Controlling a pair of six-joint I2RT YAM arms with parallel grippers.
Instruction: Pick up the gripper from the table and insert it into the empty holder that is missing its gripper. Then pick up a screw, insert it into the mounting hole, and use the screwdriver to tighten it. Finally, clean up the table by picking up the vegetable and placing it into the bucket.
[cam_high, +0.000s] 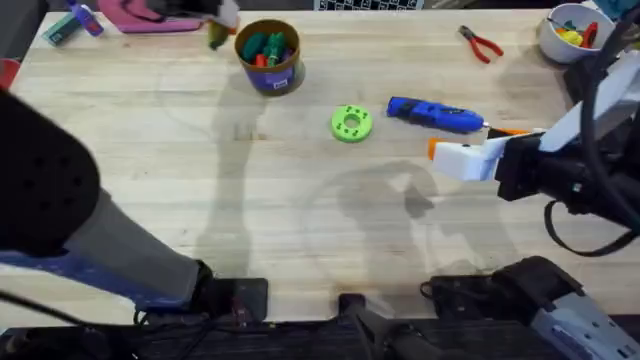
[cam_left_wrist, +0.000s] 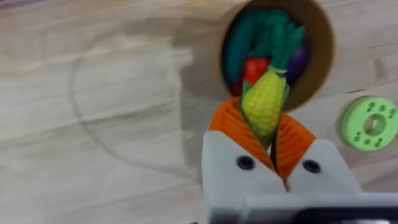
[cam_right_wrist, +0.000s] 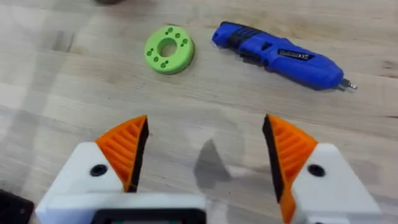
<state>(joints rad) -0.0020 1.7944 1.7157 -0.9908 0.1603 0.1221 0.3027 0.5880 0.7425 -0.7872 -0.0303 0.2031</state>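
My left gripper (cam_left_wrist: 263, 124) is shut on the vegetable (cam_left_wrist: 264, 102), a yellow toy corn with a green end, pinched between the orange pads. It hangs over the rim of the tan bucket (cam_left_wrist: 320, 37), which holds red, green and purple toys. From overhead the bucket (cam_high: 268, 72) stands at the back left of centre, with the left gripper (cam_high: 222, 22) blurred beside it. The blue screwdriver (cam_high: 435, 113) (cam_right_wrist: 280, 55) lies right of centre. My right gripper (cam_right_wrist: 205, 146) (cam_high: 470, 150) hovers open just in front of it, holding nothing. The loose gripper piece, the empty holder and the screw are out of view.
A green disc with holes (cam_high: 351, 123) (cam_right_wrist: 169, 49) (cam_left_wrist: 372, 122) lies between bucket and screwdriver. Red-handled pliers (cam_high: 482, 44) and a white bowl (cam_high: 570, 35) of colourful bits sit at the back right. A pink item (cam_high: 150, 12) is at the back left.
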